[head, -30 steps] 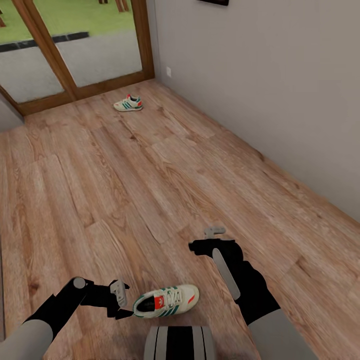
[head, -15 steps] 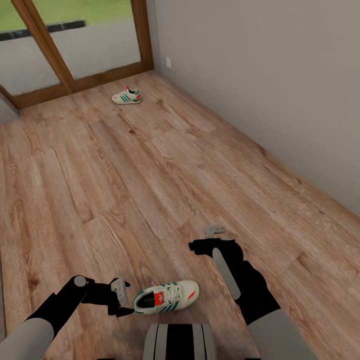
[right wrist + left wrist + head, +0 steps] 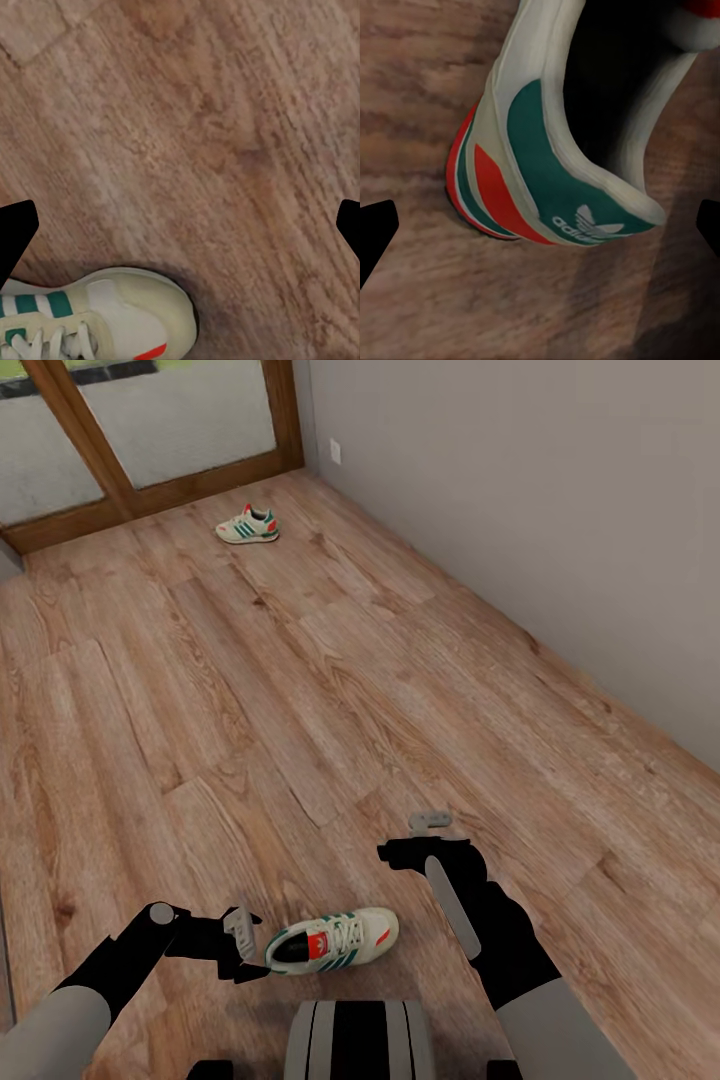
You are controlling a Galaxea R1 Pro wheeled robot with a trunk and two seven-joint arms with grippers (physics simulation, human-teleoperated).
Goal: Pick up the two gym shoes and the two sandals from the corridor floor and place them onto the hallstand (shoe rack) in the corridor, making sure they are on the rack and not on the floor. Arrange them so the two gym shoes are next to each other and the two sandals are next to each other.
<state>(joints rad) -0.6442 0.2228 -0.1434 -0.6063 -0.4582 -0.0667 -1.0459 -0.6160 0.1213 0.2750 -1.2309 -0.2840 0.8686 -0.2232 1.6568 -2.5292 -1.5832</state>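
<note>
A: The jaws of the left gripper [image 3: 243,945] stand wide apart at the heel of the near gym shoe [image 3: 332,939], with nothing held. In the left wrist view both finger tips sit far out to either side of the heel [image 3: 521,187], not touching it.

B: And the right gripper [image 3: 428,822]?

A: Its jaws are spread too and empty, hovering over the bare corridor floor [image 3: 300,690] just beyond the shoe's toe [image 3: 142,311].

B: Where is the other gym shoe?

A: The far gym shoe [image 3: 248,526] lies well away, near the glass door [image 3: 150,420]. The sandals and hallstand I can't place from here.

B: So which step is this?

A: I judge it the approach to the 1st pickup. Next, the left arm needs to ease forward so the heel sits between the fingers, then close and lift. A glancing contact could push the shoe along the floor.
</note>
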